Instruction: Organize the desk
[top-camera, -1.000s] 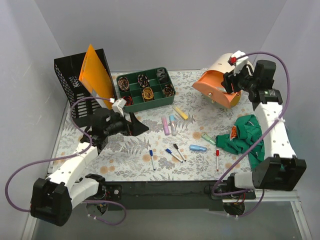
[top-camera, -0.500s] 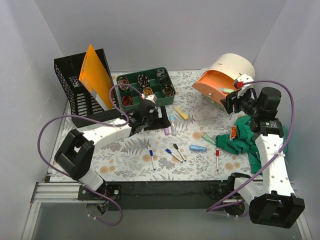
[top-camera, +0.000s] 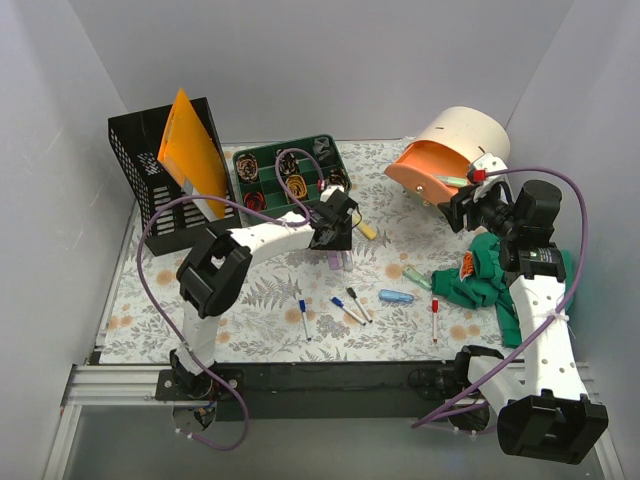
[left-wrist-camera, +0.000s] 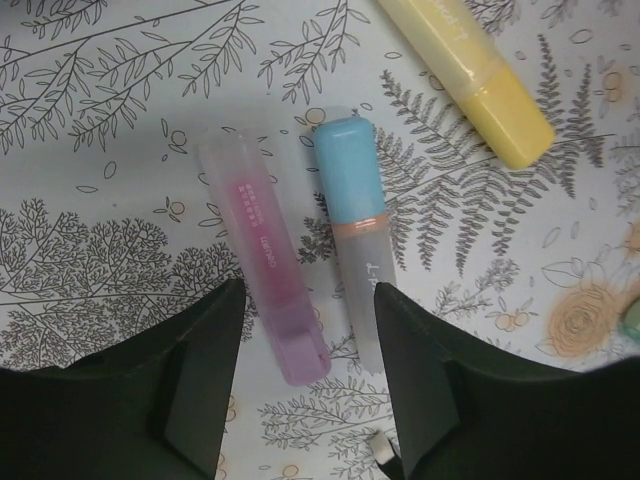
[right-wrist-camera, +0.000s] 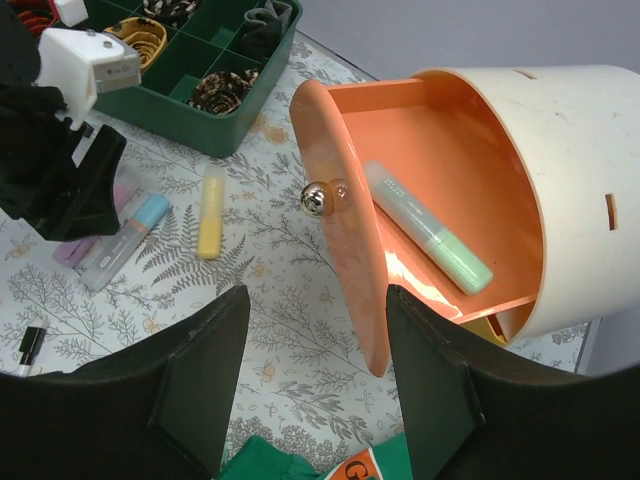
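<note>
Left gripper (left-wrist-camera: 310, 300): half open and closing over the pink marker (left-wrist-camera: 265, 270); has moved right from the tray (top-camera: 290, 180) front.
Blue marker (left-wrist-camera: 355, 250): just beside the pink one, unmoved.
Right gripper (right-wrist-camera: 315, 320): wide, empty, facing the open drawer (right-wrist-camera: 400, 170); nearly unchanged.
Desk (top-camera: 260, 300): beneath both arms, markers scattered on it.

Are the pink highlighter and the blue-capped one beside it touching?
Apart. The left wrist view shows printed desk between the pink highlighter and the blue-capped highlighter along their whole length.
</note>
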